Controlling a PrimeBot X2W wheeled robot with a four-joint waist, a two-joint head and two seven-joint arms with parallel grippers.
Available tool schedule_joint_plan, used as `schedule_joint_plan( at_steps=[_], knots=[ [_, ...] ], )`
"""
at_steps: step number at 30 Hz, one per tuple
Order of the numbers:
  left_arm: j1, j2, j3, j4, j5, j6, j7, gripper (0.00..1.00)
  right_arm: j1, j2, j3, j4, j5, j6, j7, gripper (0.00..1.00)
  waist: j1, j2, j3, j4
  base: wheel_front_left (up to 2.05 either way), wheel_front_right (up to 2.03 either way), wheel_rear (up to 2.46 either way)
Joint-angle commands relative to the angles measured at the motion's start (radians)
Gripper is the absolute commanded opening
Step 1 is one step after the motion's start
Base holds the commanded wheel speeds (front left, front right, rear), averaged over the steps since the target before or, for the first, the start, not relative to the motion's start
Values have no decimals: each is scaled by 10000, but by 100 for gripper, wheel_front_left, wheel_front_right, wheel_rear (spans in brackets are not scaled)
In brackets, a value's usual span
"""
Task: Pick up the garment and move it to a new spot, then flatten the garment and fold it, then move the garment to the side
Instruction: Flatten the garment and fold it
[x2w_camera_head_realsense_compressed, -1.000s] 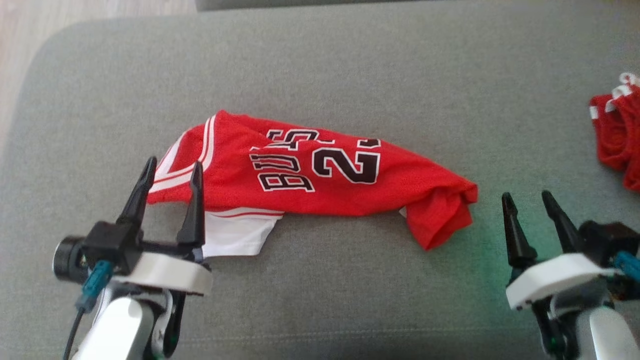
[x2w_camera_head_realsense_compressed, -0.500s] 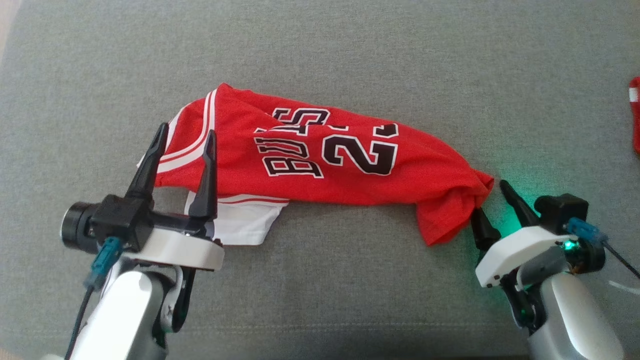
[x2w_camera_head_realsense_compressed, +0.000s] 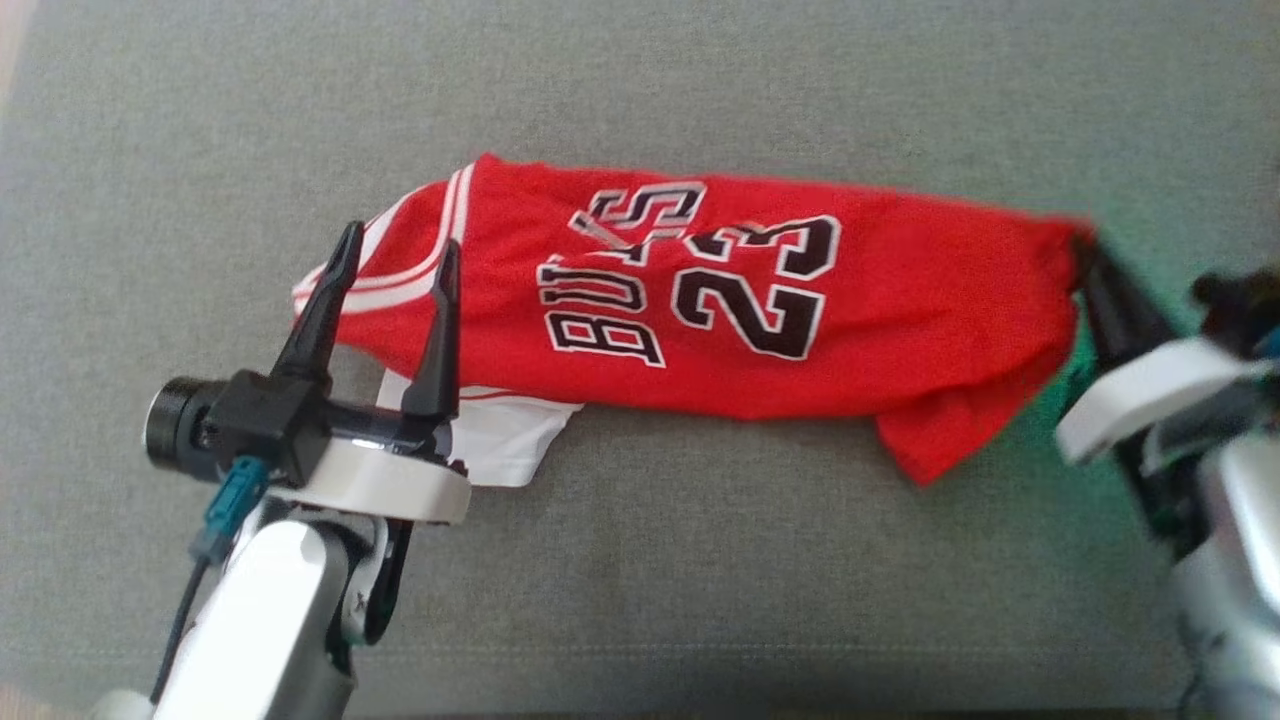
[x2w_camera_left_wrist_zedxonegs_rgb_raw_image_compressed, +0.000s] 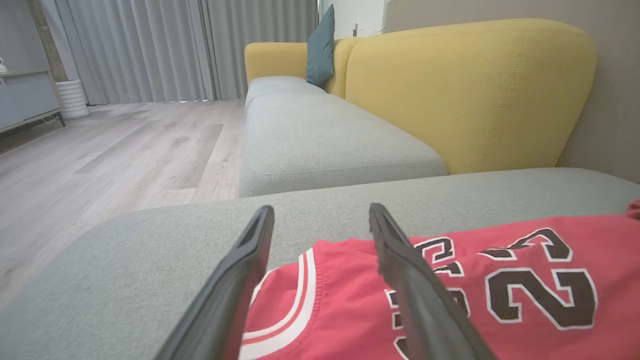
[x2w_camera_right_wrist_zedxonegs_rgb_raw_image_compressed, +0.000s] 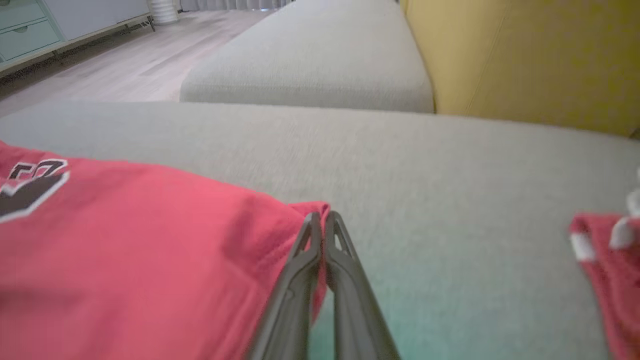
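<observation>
The red jersey (x2w_camera_head_realsense_compressed: 760, 300) lies stretched across a grey sofa seat (x2w_camera_head_realsense_compressed: 640, 90). A yellow backrest (x2w_camera_left_wrist_zedxonegs_rgb_raw_image_compressed: 470, 90) stands behind, with pale wood floor (x2w_camera_left_wrist_zedxonegs_rgb_raw_image_compressed: 100, 150) and grey curtains (x2w_camera_left_wrist_zedxonegs_rgb_raw_image_compressed: 150, 45) beyond. The right gripper (x2w_camera_right_wrist_zedxonegs_rgb_raw_image_compressed: 322, 216) has its jaws clenched on the jersey's far end. The left gripper (x2w_camera_head_realsense_compressed: 400, 237) hovers over the striped end, jaws spread apart.

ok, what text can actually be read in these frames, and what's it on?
"23": black numerals edged in white, on the red jersey.
"BU" then "S": same jersey, beside the number; the letters between are lost in a fold.
A folded letter fragment above that: not readable as a word.
Second red garment: blurred, no text can be made out.
</observation>
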Motion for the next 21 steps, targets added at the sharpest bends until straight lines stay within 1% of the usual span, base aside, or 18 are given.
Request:
schedule_joint_plan(
  at_steps=[1, 5, 9, 12, 14, 17, 18, 19, 20, 21],
  knots=[
    [-510, 78, 361, -315, 161, -38, -101, 100, -642, -509, 101, -336, 40, -7, -58, 0, -1, 0, 131, 68, 0, 0, 0],
    [-796, -63, 269, -334, 229, -127, -110, 100, -1759, -1380, 230, -93, 213, -7, -130, 0, -1, 0, 505, 266, 0, 0, 0],
    [-1200, -256, 136, -335, 314, -277, -117, 100, -2948, -2042, 580, 438, 398, -7, -134, 0, -1, 0, 983, 570, 0, 0, 0],
    [-1525, -398, 79, -358, 404, -373, -120, 100, -3838, -2367, 898, 907, 528, -7, -327, 0, -1, 0, 1335, 759, 0, 0, 0],
    [-1714, -488, 66, -388, 464, -436, -121, 100, -4430, -2585, 1113, 1325, 626, -7, -681, 0, -1, 0, 1566, 861, 0, 0, 0],
    [-1926, -609, 61, -395, 565, -515, -122, 100, -5084, -2644, 1400, 2065, 844, -7, -1201, 0, -1, 0, 1795, 939, 0, 0, 0],
    [-1975, -647, 63, -382, 597, -540, -122, 100, -5244, -2615, 1486, 2347, 947, -7, -1333, 16, -1, 0, 1833, 947, 0, 0, 0],
    [-2009, -684, 66, -365, 625, -565, -122, 100, -5369, -2608, 1616, 2632, 977, -7, -1439, 87, -1, 0, 1849, 950, 0, 0, 0],
    [-2029, -718, 75, -345, 650, -587, -122, 100, -5474, -2537, 1695, 2863, 1091, -7, -1592, 100, -1, 0, 1856, 944, 0, 0, 0],
    [-2034, -740, 98, -326, 674, -601, -122, 100, -5550, -2446, 1750, 3020, 1186, -7, -1781, 100, -1, 0, 1855, 918, 0, 0, 0]
  ],
)
